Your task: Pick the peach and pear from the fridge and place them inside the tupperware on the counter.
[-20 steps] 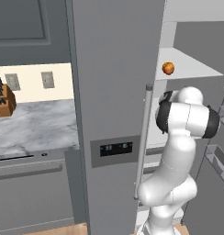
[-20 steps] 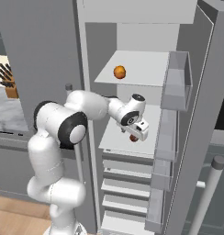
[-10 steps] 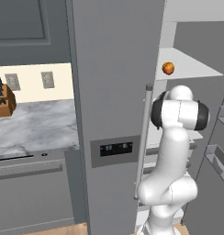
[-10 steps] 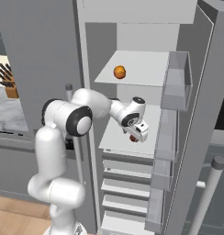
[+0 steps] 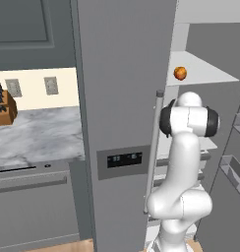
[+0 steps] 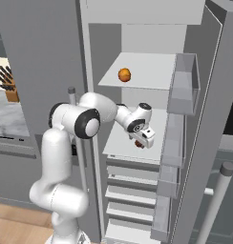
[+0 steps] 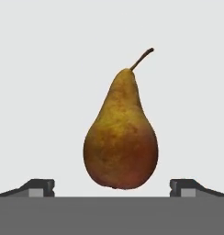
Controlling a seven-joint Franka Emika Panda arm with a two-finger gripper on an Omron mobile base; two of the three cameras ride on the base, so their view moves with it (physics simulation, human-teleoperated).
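The pear (image 7: 120,137), brownish with a red blush and a short stem, lies on its side on the fridge's middle shelf (image 6: 123,145). It is directly ahead of my gripper (image 7: 112,187) in the hand view. The gripper is open, with its two fingertips (image 7: 40,187) set wide to either side of the pear's base and not touching it. From the right base view, the gripper (image 6: 141,141) reaches into the open fridge (image 6: 42,57) at the pear (image 6: 138,144). The peach (image 6: 124,75) lies on the shelf above, and appears again as the peach (image 5: 180,73). The tupperware is out of view.
The fridge's open right door with its bins (image 6: 178,119) stands close to the right of the hand. Drawers (image 6: 123,190) stack below the middle shelf. The closed grey door (image 5: 122,98) carries a slim handle (image 5: 154,147). A knife block (image 5: 4,108) sits on the marbled counter (image 5: 38,138).
The arm's elbow and shoulder have shifted over the base. The hand has stayed at the pear on the middle shelf, and both fruits are where they were.
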